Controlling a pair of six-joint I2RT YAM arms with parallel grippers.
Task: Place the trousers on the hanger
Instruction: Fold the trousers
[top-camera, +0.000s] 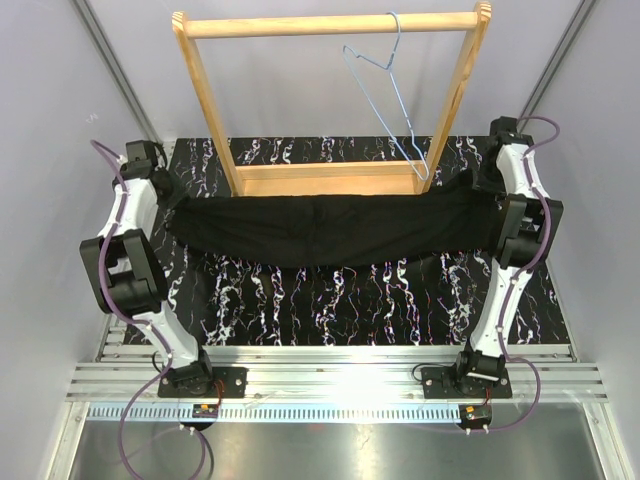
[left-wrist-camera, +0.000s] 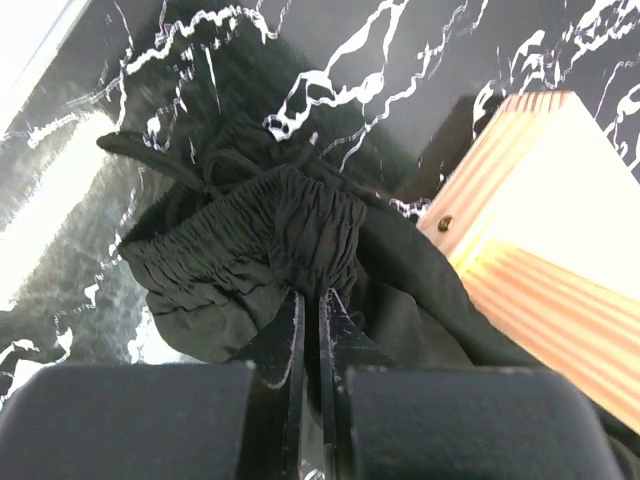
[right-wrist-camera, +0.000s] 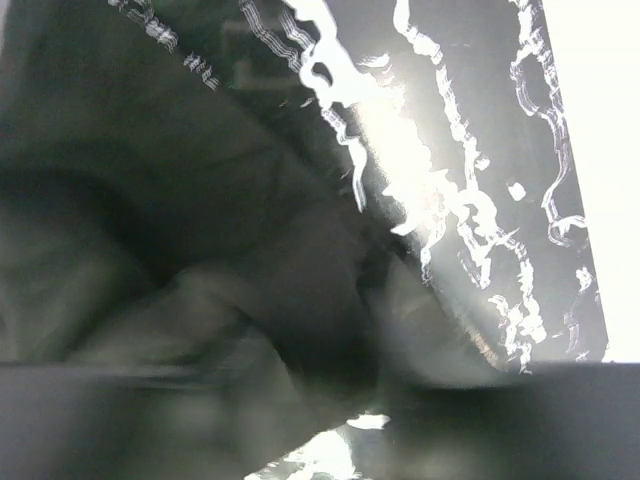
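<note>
The black trousers (top-camera: 320, 228) hang stretched in a sagging band between my two grippers, just in front of the wooden rack's base. My left gripper (top-camera: 170, 195) is shut on the gathered waistband (left-wrist-camera: 250, 240), with the jaws nearly touching and fabric pinched at the fingertips (left-wrist-camera: 311, 295). My right gripper (top-camera: 478, 182) is opening and letting go of the other end, which is beside it. The right wrist view is blurred and shows dark fabric (right-wrist-camera: 150, 200) filling the area around the jaws. The light-blue wire hanger (top-camera: 385, 90) hangs by its hook from the rack's top bar at the right, tilted, above the trousers.
The wooden rack (top-camera: 330, 180) stands at the back of the black marbled mat (top-camera: 350, 300); its base corner (left-wrist-camera: 540, 200) lies close to my left gripper. Aluminium rails (top-camera: 340, 375) carry the arm bases at the near edge. Grey walls close in on both sides.
</note>
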